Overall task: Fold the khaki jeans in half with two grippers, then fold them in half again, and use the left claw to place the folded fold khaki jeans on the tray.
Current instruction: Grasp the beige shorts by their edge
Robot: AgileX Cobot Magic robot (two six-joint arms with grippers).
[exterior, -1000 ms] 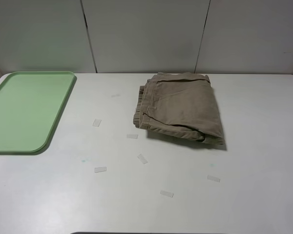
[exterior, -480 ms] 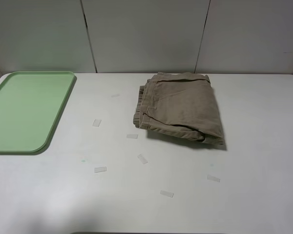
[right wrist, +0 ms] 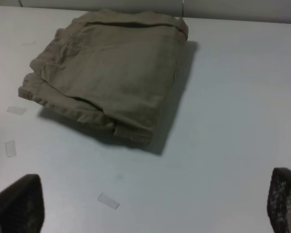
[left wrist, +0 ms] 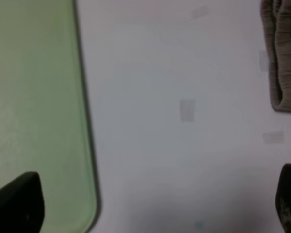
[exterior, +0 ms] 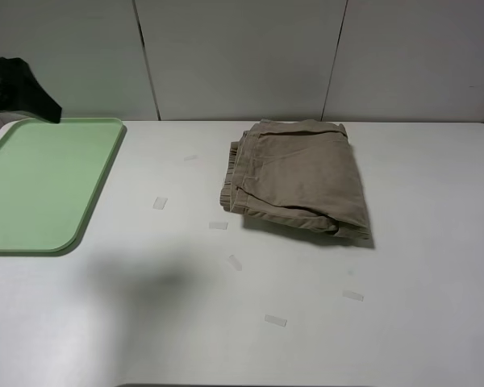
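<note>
The khaki jeans (exterior: 297,173) lie folded into a thick, roughly square bundle on the white tabletop (exterior: 419,322), close to its far edge and a little right of the middle. The gathered waistband layers are stacked along the bundle's left side. They are not on the tray (exterior: 40,181), which sits flat at the far left corner of the tabletop, well apart from the cloth, with nothing on the pale green part that shows.

The left arm (exterior: 18,90) shows only as a dark shape above the tray's far edge. In its wrist view the left claw (left wrist: 153,201) has its two fingers (left wrist: 17,204) spread wide with nothing between them. It hangs high, pointing toward the bare tabletop between the tray's rounded near corner and the waistband edge of the jeans, touching neither.

The right claw (right wrist: 150,204) is spread wide too (only its two dark tips show) and holds nothing. The folded bundle lies ahead of it, clear of both tips. The high camera does not show this claw at all.

Several small clear strips of tape (exterior: 275,320) are scattered on the tabletop between the tray and the jeans and toward the near edge. A soft shadow (exterior: 145,282) falls on the near left part of the tabletop.
</note>
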